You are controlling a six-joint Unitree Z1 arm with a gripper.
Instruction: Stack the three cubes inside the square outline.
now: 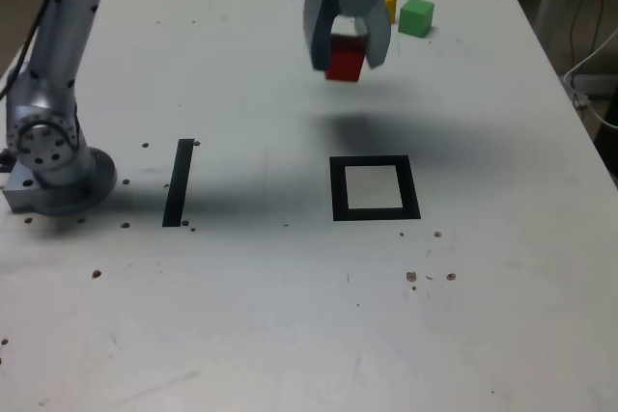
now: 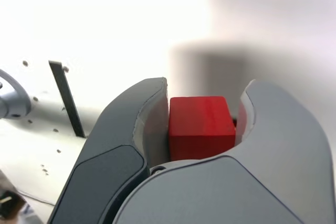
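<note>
My jaws (image 1: 349,57) are clenched on the red cube (image 1: 345,58), held between both pads, clear above the surface (image 1: 251,335). Square outline (image 1: 375,188) lies on the surface below the jaws and nearer the camera, with nothing in it. Yellow cube (image 1: 390,4) and green cube (image 1: 416,17) sit just behind the jaws, toward the exterior view's right, close together.

A red cube (image 1: 345,58), a yellow cube (image 1: 389,4) and a green cube (image 1: 416,17) are seen; the square outline (image 1: 375,215) is black around white.
</note>
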